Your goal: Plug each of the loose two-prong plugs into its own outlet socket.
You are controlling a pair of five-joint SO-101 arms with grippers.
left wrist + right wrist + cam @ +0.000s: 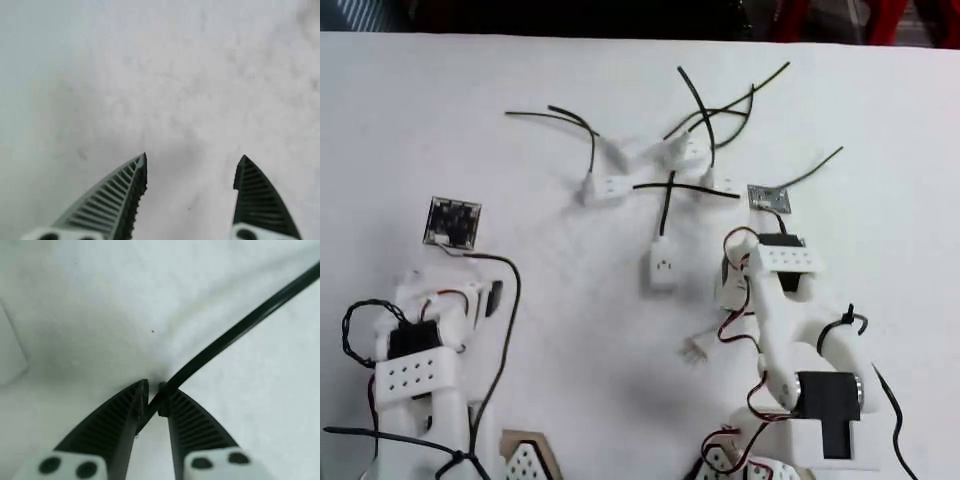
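Observation:
Several white plug and socket blocks with black leads lie at the table's far middle: one (pixel 605 186), another (pixel 720 183), and a tangle around a third (pixel 680 150). A white block (pixel 662 268) with two slots lies alone in the middle, its lead running away from the arms. My right gripper (pixel 152 387) is shut on a thin black lead (pixel 235 330) just above the table, with a white block edge (pixel 10 355) beside it. In the high view it sits right of the lone block (pixel 730 280). My left gripper (pixel 192 160) hangs open over bare table, at the near left (pixel 475 300).
A small dark board (pixel 452 222) lies ahead of the left arm and another small board (pixel 769 198) ahead of the right arm. A tiny pronged piece (pixel 695 350) lies on the table between the arms. The table's far edge (pixel 620 35) meets a dark background.

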